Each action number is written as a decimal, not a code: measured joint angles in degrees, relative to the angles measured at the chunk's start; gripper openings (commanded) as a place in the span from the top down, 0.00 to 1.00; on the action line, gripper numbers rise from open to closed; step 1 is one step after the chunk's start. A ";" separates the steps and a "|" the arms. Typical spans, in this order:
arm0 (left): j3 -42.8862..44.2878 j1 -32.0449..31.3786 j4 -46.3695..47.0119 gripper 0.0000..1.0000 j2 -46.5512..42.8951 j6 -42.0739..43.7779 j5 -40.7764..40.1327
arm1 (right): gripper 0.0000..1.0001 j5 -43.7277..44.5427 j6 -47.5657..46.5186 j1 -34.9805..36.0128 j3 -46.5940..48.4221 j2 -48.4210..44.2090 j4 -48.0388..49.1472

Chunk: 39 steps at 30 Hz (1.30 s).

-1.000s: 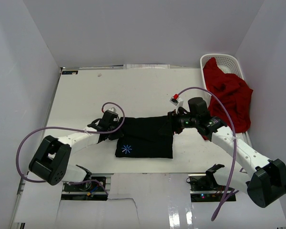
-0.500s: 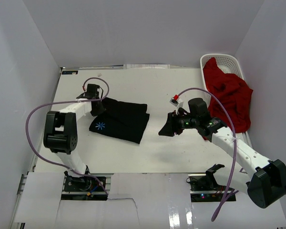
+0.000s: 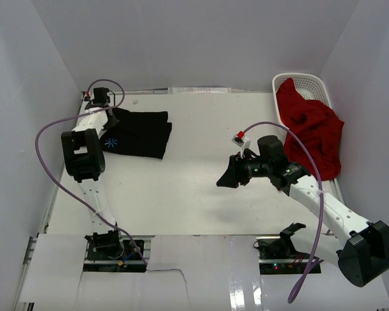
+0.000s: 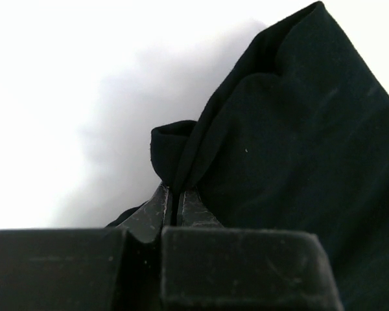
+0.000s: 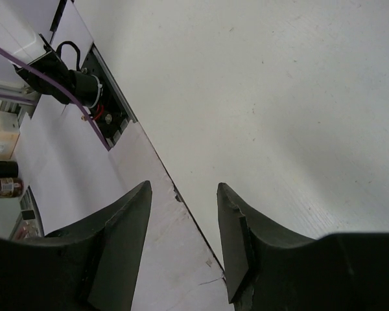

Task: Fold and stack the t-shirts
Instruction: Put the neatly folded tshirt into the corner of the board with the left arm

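Note:
The folded black t-shirt (image 3: pixel 139 133) with its light-blue star mark (image 3: pixel 111 142) lies at the far left of the table. My left gripper (image 3: pixel 110 118) is shut on the shirt's left edge; in the left wrist view the black cloth (image 4: pixel 292 136) bunches up from between the closed fingertips (image 4: pixel 174 192). The red t-shirt (image 3: pixel 311 133) hangs crumpled over the white basket (image 3: pixel 311 81) at the far right. My right gripper (image 3: pixel 225 178) hovers open above the middle of the table; between its fingers (image 5: pixel 181 194) there is only bare tabletop.
The white enclosure walls stand close on the left and right. A white paper sheet (image 5: pixel 84 181) covers the near table edge, with an arm base and purple cable (image 5: pixel 58 84) beside it. A small red-and-white tag (image 3: pixel 238 137) sits on the right arm's cable.
My left gripper has dragged the black t-shirt from the table's middle to the far left corner area. The right gripper has barely moved, staying open.

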 measured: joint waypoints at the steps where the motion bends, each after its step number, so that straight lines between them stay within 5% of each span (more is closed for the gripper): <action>1: 2.23 0.92 -0.07 1.00 1.49 0.17 -0.04 | 0.48 -0.09 0.04 -0.02 -0.04 -0.09 0.00; 12: 27.82 7.13 0.26 1.00 19.28 2.21 0.72 | 0.48 -1.05 1.01 -0.26 0.66 -0.20 -2.38; 26: 28.87 10.80 9.29 0.98 19.52 4.37 0.11 | 0.48 -1.33 1.11 -0.26 7.96 3.06 -5.73; 31: 31.04 11.43 11.26 0.56 21.03 4.11 1.81 | 0.48 -1.46 1.29 -0.26 8.57 5.20 -5.99; 32: 31.41 11.58 11.82 0.38 21.40 3.91 1.90 | 0.48 -1.53 1.31 -0.26 8.61 5.49 -6.01; 36: 31.80 12.46 13.03 0.12 22.12 2.99 2.62 | 0.48 -1.73 1.70 -0.26 8.63 5.64 -5.97; 39: 31.82 12.66 14.78 0.07 22.10 2.69 2.78 | 0.48 -1.97 2.10 -0.26 8.63 5.60 -5.97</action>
